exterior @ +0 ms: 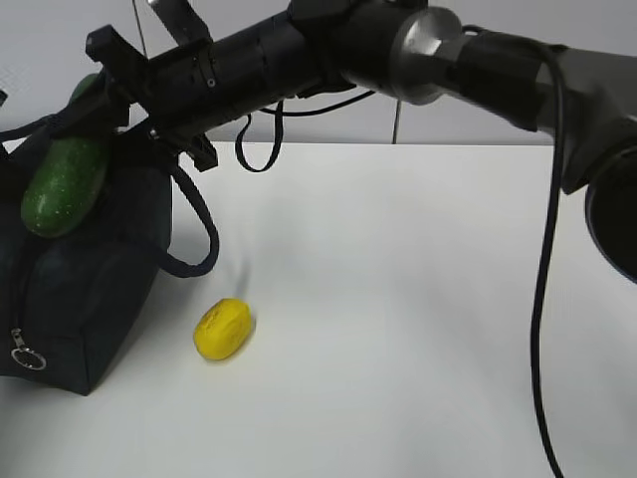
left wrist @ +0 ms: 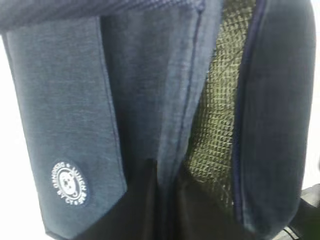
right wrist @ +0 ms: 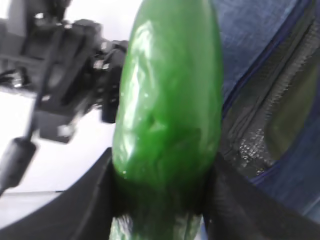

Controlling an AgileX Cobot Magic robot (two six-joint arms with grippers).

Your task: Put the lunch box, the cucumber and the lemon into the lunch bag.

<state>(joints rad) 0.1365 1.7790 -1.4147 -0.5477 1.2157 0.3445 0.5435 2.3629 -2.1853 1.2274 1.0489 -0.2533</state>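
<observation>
The lunch bag (exterior: 85,289) is cut off by the left edge of the exterior view, so we see only its near end, one looped handle (exterior: 194,234) and the metal ring pull (exterior: 28,358) low on its corner; the lunch box appears in no view, and we cannot tell whether it lies inside the bag. The right gripper (exterior: 100,95) reaches across from the right and is clenched on the cucumber (exterior: 62,179), whose long axis runs steeply down and slightly leftward, the lower end well below the bag's top edge and the upper end showing above the fingers. Whether that lower end touches the bag we cannot tell. The lemon (exterior: 223,329) rests on the white table (exterior: 418,329) just beside the bag's near end, on its right. Only the right wrist view shows the two dark fingers (right wrist: 87,200) flanking the cucumber (right wrist: 167,115) and the open zipper (right wrist: 270,115) of the bag beside it. Only the left wrist view shows the bag's (left wrist: 150,100) white round logo (left wrist: 70,183) and its mesh lining (left wrist: 220,115); the left gripper's dark, blurred jaws sit close against the fabric, and they are shut.
</observation>
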